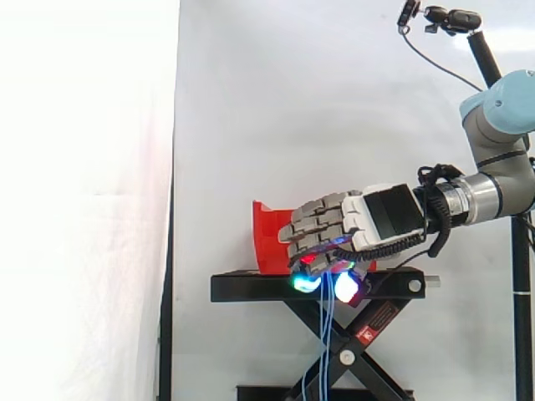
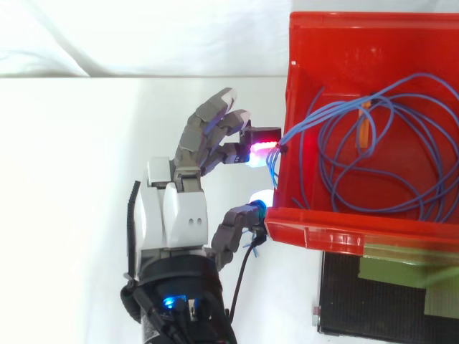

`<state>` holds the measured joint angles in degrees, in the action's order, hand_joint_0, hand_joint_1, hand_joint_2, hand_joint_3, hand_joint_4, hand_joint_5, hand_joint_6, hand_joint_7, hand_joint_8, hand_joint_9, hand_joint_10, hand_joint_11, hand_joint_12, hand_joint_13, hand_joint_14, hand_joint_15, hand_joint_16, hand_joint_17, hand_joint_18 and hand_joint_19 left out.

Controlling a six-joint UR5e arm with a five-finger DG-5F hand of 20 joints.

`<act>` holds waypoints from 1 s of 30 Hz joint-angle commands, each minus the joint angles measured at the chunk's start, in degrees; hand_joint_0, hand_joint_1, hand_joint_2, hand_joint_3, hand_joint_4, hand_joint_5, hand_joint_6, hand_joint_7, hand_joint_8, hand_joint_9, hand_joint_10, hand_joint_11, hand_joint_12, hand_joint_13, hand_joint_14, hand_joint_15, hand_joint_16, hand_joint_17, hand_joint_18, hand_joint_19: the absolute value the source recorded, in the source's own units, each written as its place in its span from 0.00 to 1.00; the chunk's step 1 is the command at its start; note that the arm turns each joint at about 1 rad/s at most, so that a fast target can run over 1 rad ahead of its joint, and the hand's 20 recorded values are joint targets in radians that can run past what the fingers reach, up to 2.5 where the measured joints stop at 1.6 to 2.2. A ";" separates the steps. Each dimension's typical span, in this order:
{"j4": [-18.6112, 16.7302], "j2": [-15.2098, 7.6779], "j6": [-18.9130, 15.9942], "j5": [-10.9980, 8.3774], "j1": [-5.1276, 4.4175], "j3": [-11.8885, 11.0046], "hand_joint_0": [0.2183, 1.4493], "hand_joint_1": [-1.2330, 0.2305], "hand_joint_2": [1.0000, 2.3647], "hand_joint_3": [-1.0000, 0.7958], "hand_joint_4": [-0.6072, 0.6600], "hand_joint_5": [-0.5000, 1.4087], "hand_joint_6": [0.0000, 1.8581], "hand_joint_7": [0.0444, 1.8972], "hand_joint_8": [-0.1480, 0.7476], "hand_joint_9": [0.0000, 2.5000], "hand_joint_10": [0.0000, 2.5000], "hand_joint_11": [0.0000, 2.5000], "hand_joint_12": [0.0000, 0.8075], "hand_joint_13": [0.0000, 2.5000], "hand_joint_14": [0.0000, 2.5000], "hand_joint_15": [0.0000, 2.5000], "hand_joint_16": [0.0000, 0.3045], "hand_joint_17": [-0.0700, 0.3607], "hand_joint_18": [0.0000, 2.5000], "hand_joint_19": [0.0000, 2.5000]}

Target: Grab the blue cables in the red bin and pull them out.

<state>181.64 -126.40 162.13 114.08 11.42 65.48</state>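
From my station the hand (image 2: 176, 215) sat just outside the red bin (image 2: 344, 43), at its open low wall. Its fingers (image 2: 215, 125) were curled and the thumb (image 2: 233, 226) bent in under them. I judged it still open around a few strands of the blue cables (image 2: 373, 161) right where they crossed that wall, though I could not see any contact. In the side view more blue strands (image 1: 324, 342) hung from under the hand, down past the front of the bin and in front of the black stand (image 1: 251, 288) that carried it. Most of the cable lay coiled in loose overlapping loops on the bin's floor, around a short orange strip (image 2: 364, 129) near the middle. My worry was the pull. If the grip took only a few strands, they could slip through the pads, or the loops could tighten into a knot and catch on the bin's wall. Because the bin looked light and sat loose on the stand, a snag might drag or tip it rather than free the cable. The hanging strands could also catch in the stand's crossed legs below the bin. The only writing I found was a red label (image 1: 378, 322) on one of those legs, with print too small to read.
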 commanded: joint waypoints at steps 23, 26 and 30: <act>-0.67 -0.08 1.66 0.00 0.01 0.00 0.48 0.18 0.00 0.00 0.58 0.60 0.22 0.26 0.41 0.28 0.01 0.20 0.37 0.21 0.01 0.13 0.13 0.36 0.18 0.20; -0.67 -0.08 1.66 -0.09 -0.08 0.00 0.48 0.18 0.00 0.00 0.57 0.60 0.24 0.26 0.41 0.28 0.01 0.21 0.37 0.22 0.01 0.14 0.13 0.36 0.18 0.21; -0.58 0.01 1.66 -0.35 -0.08 0.00 0.48 0.18 0.00 0.00 0.57 0.60 0.27 0.25 0.41 0.29 0.01 0.21 0.37 0.22 0.01 0.13 0.13 0.36 0.18 0.21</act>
<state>180.98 -126.41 163.78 113.85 11.36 65.48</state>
